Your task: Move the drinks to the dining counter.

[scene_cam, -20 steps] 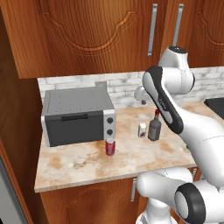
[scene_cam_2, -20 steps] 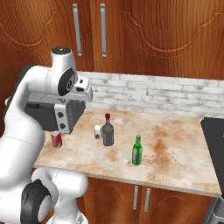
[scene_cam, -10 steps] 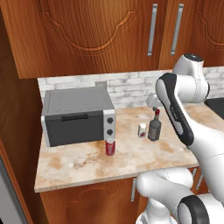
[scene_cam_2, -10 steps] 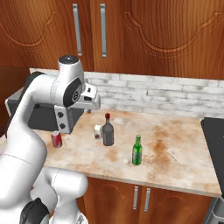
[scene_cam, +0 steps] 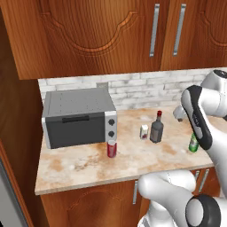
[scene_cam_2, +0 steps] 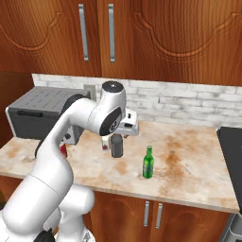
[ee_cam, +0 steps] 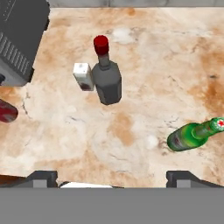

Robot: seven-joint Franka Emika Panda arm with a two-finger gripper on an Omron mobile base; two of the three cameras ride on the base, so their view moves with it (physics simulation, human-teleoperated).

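Four drinks stand on a narrow marbled counter (scene_cam: 88, 166) with a white-tile backsplash. They are a red can (scene_cam: 111, 149) (ee_cam: 6, 110), a dark-grey bottle with a red cap (scene_cam: 156, 128) (scene_cam_2: 116, 145) (ee_cam: 107, 81), a small white carton (scene_cam: 144, 131) (ee_cam: 83, 76) beside it, and a green bottle (scene_cam: 193, 142) (scene_cam_2: 148, 163) (ee_cam: 190, 135). My gripper (scene_cam: 179, 113) (scene_cam_2: 126, 125) (ee_cam: 113, 178) hovers open above the counter, over the dark bottle and the green one, holding nothing. The dining counter is out of view.
A grey toaster oven (scene_cam: 77, 117) (scene_cam_2: 38, 111) (ee_cam: 19, 35) takes up the counter's left end, just behind the can. Wooden wall cabinets (scene_cam_2: 142, 38) hang overhead. A dark stove edge (scene_cam_2: 231, 156) borders the counter on the right.
My arm has swung rightward along the counter and the hand now hangs over the bottles. The green bottle has come out from behind the arm in the left base view. The drinks have not moved.
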